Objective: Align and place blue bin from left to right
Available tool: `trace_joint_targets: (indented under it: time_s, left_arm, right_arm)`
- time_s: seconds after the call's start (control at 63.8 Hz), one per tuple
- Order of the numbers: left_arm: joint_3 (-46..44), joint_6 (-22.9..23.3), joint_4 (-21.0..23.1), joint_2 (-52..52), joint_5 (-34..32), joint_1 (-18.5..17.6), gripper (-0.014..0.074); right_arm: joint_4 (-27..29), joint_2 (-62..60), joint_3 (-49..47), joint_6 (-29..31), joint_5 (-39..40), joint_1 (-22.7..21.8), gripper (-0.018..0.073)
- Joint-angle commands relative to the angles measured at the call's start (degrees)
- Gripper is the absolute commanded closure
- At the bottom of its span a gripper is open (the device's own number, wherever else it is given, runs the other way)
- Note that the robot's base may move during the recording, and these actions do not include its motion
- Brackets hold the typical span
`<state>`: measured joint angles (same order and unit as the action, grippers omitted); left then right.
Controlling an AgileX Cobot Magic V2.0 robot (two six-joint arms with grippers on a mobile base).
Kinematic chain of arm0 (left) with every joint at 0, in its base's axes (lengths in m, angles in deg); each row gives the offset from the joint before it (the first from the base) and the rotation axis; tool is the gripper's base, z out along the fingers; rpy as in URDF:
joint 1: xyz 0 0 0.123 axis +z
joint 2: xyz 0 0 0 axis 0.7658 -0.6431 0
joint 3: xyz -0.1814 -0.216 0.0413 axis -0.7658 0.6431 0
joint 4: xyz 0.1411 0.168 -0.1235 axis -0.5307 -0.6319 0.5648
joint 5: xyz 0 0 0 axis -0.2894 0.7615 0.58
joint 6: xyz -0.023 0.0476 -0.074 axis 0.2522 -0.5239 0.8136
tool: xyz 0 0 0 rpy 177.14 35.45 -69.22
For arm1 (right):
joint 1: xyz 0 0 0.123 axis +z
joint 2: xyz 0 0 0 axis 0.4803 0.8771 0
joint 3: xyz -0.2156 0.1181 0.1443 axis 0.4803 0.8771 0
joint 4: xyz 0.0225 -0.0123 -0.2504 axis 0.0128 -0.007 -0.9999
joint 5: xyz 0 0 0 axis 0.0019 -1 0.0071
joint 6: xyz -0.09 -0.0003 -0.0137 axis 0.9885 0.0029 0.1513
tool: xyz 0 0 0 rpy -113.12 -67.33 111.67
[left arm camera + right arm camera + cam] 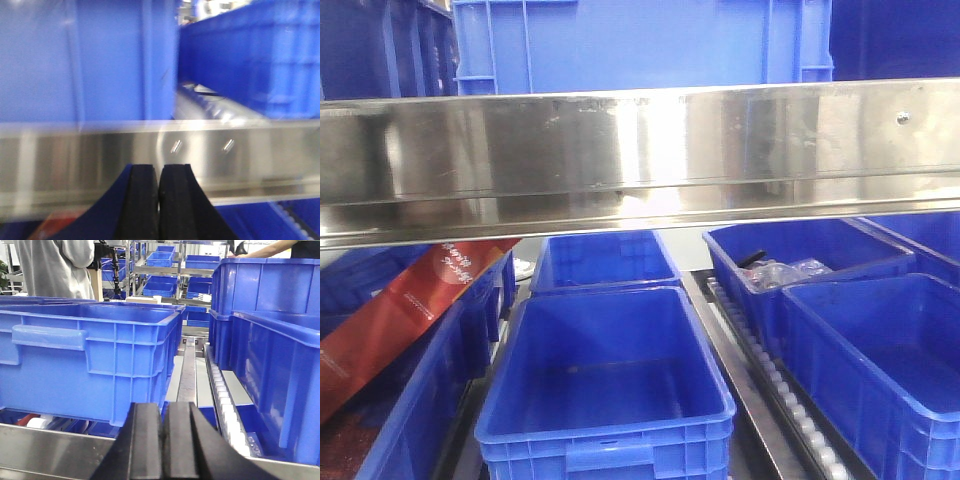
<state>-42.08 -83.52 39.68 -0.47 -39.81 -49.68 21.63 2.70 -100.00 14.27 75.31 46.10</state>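
Observation:
The blue bin (640, 45) stands on the upper shelf behind a steel rail (640, 150); paired vertical ribs show near its corners. Neither gripper shows in the front view. In the left wrist view my left gripper (159, 169) is shut with nothing between its black pads, just short of the steel rail (250, 150). The blue bin's smooth wall (75, 60) rises close behind that rail. My right gripper (164, 407) is also shut and holds nothing, low in front of the rail (50, 450). The blue bin (90, 365) sits beyond it to the left, apart from the fingers.
Stacked blue crates (270, 340) stand right of a roller track (225, 405). On the lower level sit an empty crate (610, 390), a crate with clear bags (790, 265), and crates with a red cardboard strip (400, 310). A person (55, 265) stands behind.

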Motion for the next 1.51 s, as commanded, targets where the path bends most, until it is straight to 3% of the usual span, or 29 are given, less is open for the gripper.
trace_joint_targets:
  time_s: [0.0, 0.063, 0.282, 0.847, 0.972, 1.019, 1.16, 1.489]
  left_arm:
    - [3.2, -0.4, 2.1, 1.0, -6.6, 2.3, 0.0592]
    - [3.2, -0.4, 2.0, 1.0, -2.9, 3.7, 0.0592]
    - [3.2, -0.4, 2.0, 1.0, -6.1, 4.1, 0.0592]
    - [3.2, -0.4, 2.0, 1.0, -6.1, 4.1, 0.0592]
    - [3.2, -0.4, 2.0, 1.0, -6.1, 4.1, 0.0592]
    - [3.2, -0.4, 2.0, 1.0, -6.1, 4.1, 0.0592]
    - [3.2, -0.4, 2.0, 1.0, -6.1, 4.1, 0.0592]
    - [3.2, -0.4, 2.0, 1.0, -6.1, 4.1, 0.0592]
  right_arm:
    - [-0.7, -0.2, 0.0, 0.5, 1.3, -0.2, 0.0629]
    - [-0.7, -0.2, 0.0, 0.5, 1.3, -0.2, 0.0629]
    - [-0.7, -0.2, 0.0, 0.5, 1.6, -0.2, 0.0629]
    - [-0.7, -0.3, 0.0, 0.5, 1.7, -0.2, 0.0629]
    - [0.1, -1.8, 0.5, 0.5, -1.6, -3.3, 0.0629]
    - [1.7, -3.3, 1.6, 1.0, -2.0, -5.8, 0.0629]
    - [11.2, -10.7, 9.3, 10.4, 0.1, -12.0, 0.0629]
    - [11.8, -25.3, 28.2, 10.6, 3.5, -13.6, 0.0629]
